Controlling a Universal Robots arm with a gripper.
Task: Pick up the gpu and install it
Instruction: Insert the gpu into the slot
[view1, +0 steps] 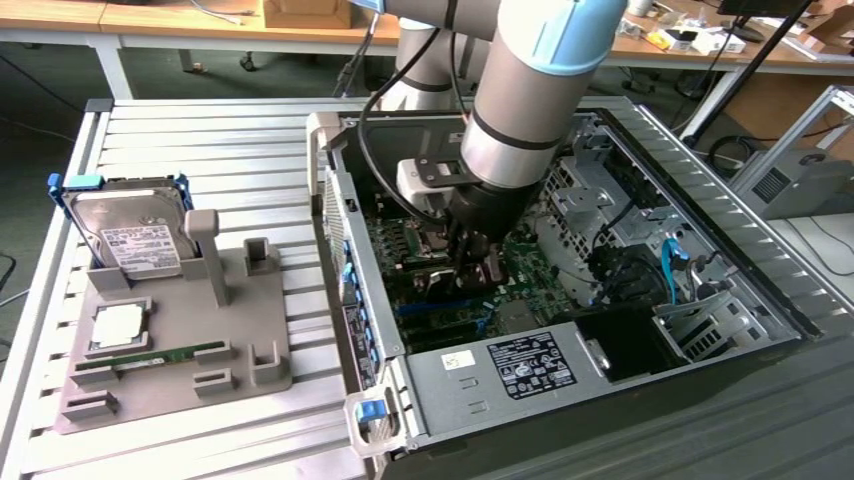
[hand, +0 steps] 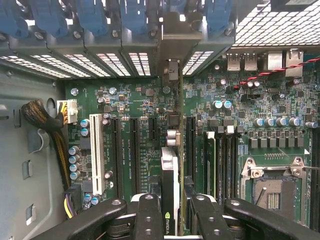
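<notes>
Edge-on between my fingers stands the gpu (hand: 170, 172), a thin dark card with a silvery cooler, and my gripper (hand: 173, 202) is opening around it. Its metal bracket (hand: 170, 35) reaches the rear slot openings of the case. The card is lined up along the black expansion slots (hand: 135, 150) of the green motherboard (hand: 240, 115); I cannot tell whether it is seated. In the exterior view my gripper (view1: 477, 262) reaches down into the open computer case (view1: 754, 235), low over the board.
A grey fixture tray (view1: 254, 335) at the exterior view's left holds a silver hard drive (view1: 134, 235), a processor chip (view1: 118, 328) and a green memory stick (view1: 147, 358). The power supply (view1: 521, 365), drive cages (view1: 587, 190) and cables crowd the case.
</notes>
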